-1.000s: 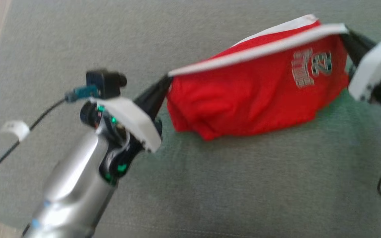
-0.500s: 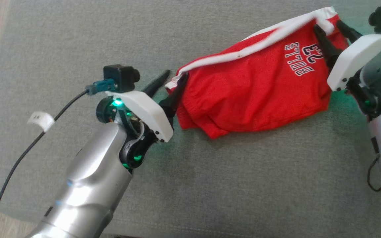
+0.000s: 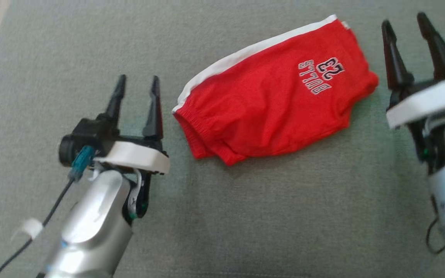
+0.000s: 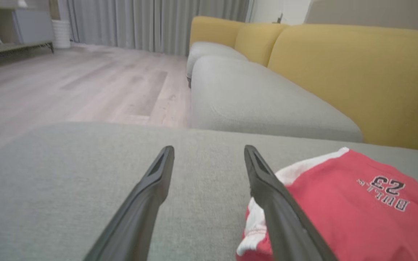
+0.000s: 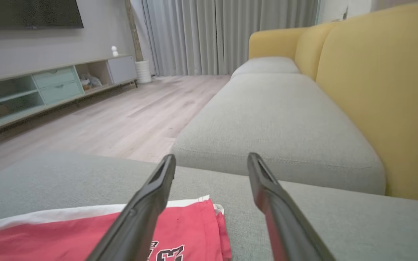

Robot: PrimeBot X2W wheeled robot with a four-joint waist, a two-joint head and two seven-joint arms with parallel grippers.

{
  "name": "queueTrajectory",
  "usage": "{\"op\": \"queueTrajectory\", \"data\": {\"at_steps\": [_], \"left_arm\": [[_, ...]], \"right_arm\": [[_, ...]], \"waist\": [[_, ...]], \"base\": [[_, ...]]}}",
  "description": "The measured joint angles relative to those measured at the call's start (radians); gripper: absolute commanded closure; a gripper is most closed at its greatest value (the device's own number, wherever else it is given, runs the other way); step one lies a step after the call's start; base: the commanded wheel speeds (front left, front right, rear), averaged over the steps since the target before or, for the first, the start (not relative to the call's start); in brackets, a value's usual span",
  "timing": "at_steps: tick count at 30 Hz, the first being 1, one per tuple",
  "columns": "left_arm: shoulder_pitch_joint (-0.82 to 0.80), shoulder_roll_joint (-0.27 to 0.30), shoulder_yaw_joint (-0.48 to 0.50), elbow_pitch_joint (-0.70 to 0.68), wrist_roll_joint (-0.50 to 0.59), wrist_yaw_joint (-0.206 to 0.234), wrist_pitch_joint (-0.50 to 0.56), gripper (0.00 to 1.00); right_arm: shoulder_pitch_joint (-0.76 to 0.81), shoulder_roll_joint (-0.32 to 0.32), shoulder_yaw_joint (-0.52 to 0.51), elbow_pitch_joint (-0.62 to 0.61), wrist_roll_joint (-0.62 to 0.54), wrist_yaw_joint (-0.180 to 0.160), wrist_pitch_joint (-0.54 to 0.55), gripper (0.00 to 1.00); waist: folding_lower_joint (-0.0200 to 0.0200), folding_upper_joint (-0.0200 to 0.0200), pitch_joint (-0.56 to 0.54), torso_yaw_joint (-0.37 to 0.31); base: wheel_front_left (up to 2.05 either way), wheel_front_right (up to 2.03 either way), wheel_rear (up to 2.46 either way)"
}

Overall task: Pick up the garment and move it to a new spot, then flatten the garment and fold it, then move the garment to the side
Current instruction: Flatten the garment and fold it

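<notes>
**Shorts flat on the cushion, both grippers empty**

The red shorts [image 3: 272,100] lie on the grey seat cushion [image 3: 245,216], between the two arms and touching neither. Their white stripe [image 3: 245,54] runs along the far edge, and the gathered waistband [image 3: 187,119] points toward the left gripper [image 3: 137,83]. That gripper stands just beside the waistband with its fingers spread and nothing in them. The right gripper [image 3: 403,19] is equally wide and empty, near the opposite end.

The cloth looks rumpled and doubled along its near edge, so flattening appears unfinished. The likely hazards are:

- A pinch may catch only the top layer, and the fold would then skew.
- Fingertips pressed too low could snag the soft cushion cover.
- Unequal pulls from the two arms could drag the light fabric sideways and bunch it again.
</notes>
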Motion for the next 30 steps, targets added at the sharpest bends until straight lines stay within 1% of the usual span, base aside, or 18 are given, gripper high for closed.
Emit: {"op": "queueTrajectory", "data": {"at_steps": [1,6,9,12,16,20,27,30], "left_arm": [[0.024,0.010,0.021,-0.047,0.033,0.037,-0.020,0.00],[0.095,0.059,0.056,-0.130,0.114,0.103,-0.030,0.00],[0.172,0.083,0.085,-0.163,0.132,0.130,-0.030,0.00],[0.254,0.099,0.106,-0.181,0.131,0.152,-0.030,0.00],[0.342,0.114,0.112,-0.204,0.108,0.161,-0.019,0.00],[0.386,0.126,0.113,-0.234,0.101,0.176,-0.004,0.00],[0.393,0.140,0.113,-0.263,0.094,0.177,0.034,0.00],[0.393,0.145,0.112,-0.268,0.094,0.185,0.045,0.00]], "right_arm": [[0.064,0.026,-0.039,-0.076,-0.030,0.000,-0.007,0.00],[0.246,0.107,-0.127,-0.276,-0.087,0.000,0.017,0.00],[0.369,0.160,-0.175,-0.380,-0.106,0.000,0.049,0.00],[0.477,0.199,-0.196,-0.466,-0.127,0.000,0.086,0.00],[0.578,0.231,-0.215,-0.541,-0.135,0.000,0.132,0.00],[0.645,0.252,-0.221,-0.602,-0.145,-0.001,0.162,0.00],[0.666,0.254,-0.220,-0.626,-0.155,-0.001,0.197,0.00],[0.666,0.254,-0.219,-0.626,-0.155,-0.001,0.202,0.00]], "waist": [[0.0000,0.0000,-0.016,-0.012],[0.0000,0.0000,-0.058,-0.038],[-0.0001,0.0000,-0.084,-0.055],[0.0000,0.0000,-0.106,-0.072],[0.0000,0.0000,-0.132,-0.090],[0.0000,0.0000,-0.148,-0.098],[0.0001,0.0000,-0.149,-0.102],[0.0001,0.0000,-0.146,-0.102]], "base": [[0.00,0.00,0.00],[0.00,0.00,0.00],[0.00,0.00,0.00],[0.00,0.00,0.00],[0.00,0.00,0.00],[0.00,0.00,0.00],[0.00,0.00,0.00],[0.00,0.00,0.00]]}}
